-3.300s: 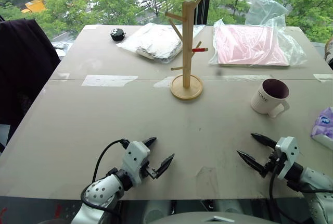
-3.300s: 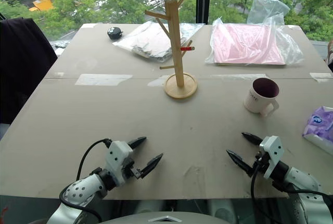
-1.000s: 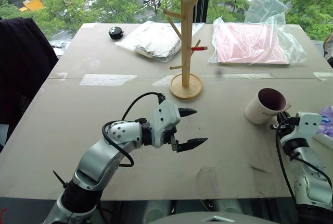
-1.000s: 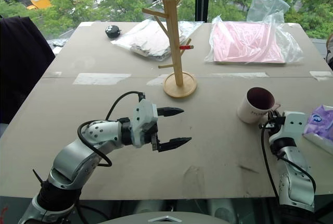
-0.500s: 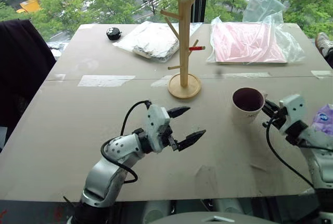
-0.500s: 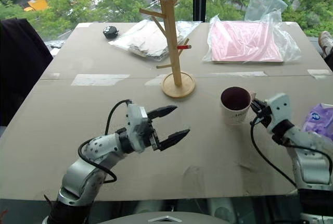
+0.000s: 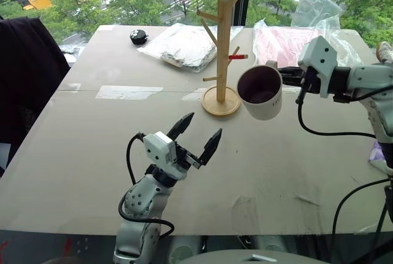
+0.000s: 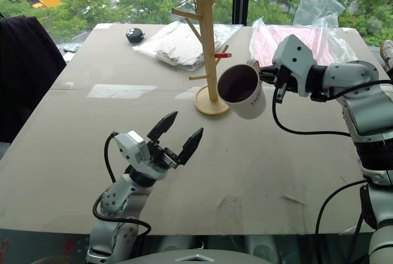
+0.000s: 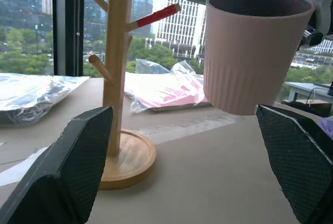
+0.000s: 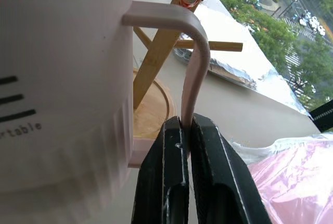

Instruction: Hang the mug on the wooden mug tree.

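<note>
**Carrying the mug up to the pegs**

Holding the white ceramic mug with the dark maroon inside (image 7: 260, 92) clear of the table, I have it in the air just beside the tall light-wood mug tree with angled pegs and a round base (image 7: 222, 43), at about three o'clock from the post. My right gripper (image 10: 186, 130) is clamped on the thin loop of the handle, both black fingers (image 10: 165, 166) pinching the loop's outer strip and leaving its opening clear. I judge that grip is chosen so a peg can pass through the loop while the cup body hangs free.

The mug tilts, its mouth turned toward me and to nine o'clock. The handle sits at the mug's back, at about one o'clock, so I reckon the cup has to be turned or carried round before the loop can meet the red-tipped peg (image 7: 236, 58).

My right arm reaches in from three o'clock, forearm roughly level, wrist pointing toward the tree. My left gripper (image 7: 196, 136) waits at six o'clock from the base, over bare table, fingers spread and holding nothing, aimed up toward the tree and mug.
</note>
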### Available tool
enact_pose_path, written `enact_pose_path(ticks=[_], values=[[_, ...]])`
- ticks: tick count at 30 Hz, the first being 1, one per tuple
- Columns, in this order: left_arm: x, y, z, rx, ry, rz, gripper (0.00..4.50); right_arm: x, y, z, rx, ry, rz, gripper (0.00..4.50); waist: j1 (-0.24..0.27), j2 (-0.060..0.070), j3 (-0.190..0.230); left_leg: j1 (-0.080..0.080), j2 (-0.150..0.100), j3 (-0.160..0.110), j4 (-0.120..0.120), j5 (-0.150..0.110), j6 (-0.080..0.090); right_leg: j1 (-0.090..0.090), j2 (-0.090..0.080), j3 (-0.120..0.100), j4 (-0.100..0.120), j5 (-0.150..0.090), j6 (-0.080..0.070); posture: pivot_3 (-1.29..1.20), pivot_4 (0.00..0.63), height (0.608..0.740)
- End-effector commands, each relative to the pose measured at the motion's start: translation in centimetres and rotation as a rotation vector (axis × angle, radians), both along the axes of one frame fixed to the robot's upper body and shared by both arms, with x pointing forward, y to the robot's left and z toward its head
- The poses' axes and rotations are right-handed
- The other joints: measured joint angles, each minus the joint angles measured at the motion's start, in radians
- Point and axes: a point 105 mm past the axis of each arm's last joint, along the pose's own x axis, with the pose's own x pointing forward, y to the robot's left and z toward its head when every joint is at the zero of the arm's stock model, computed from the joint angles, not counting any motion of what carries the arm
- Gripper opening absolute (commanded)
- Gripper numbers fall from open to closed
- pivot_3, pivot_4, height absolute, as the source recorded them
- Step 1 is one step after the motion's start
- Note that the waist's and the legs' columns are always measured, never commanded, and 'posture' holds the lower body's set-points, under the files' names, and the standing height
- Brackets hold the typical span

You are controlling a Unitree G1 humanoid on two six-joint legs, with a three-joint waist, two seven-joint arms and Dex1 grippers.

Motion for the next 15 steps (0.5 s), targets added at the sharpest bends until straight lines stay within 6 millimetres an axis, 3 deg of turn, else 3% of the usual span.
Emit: enact_pose_path(ticks=[1, 9, 15], values=[[-0.1, 0.2, 1.3, -0.026, -0.059, 0.034, 4.50, 1.0, 0.7, 2.0, -0.034, -0.066, 0.014, 0.03, 0.000, 0.000, 0.000, 0.000, 0.000, 0.000, 0.000, 0.000, 0.000, 0.000, 0.000, 0.000, 0.000, 0.000, 0.000, 0.00, 0.150, 0.740], [0.1, 0.1, 1.8, -0.049, -0.080, 0.032, 4.50, 2.0, 3.0, 3.7, -0.053, -0.124, 0.087, 0.03, -0.001, 0.000, 0.000, -0.002, 0.000, 0.000, 0.000, 0.000, 0.000, -0.003, -0.002, -0.001, 0.000, 0.000, 0.000, 0.00, 0.150, 0.740], [0.5, 0.4, 2.1, -0.065, -0.087, 0.041, 4.50, 2.9, 4.3, 3.5, -0.079, -0.122, 0.094, 0.03, -0.002, 0.000, 0.000, -0.003, 0.000, 0.000, -0.001, 0.000, 0.000, -0.004, -0.002, -0.002, 0.001, 0.000, 0.000, 0.00, 0.150, 0.740]])
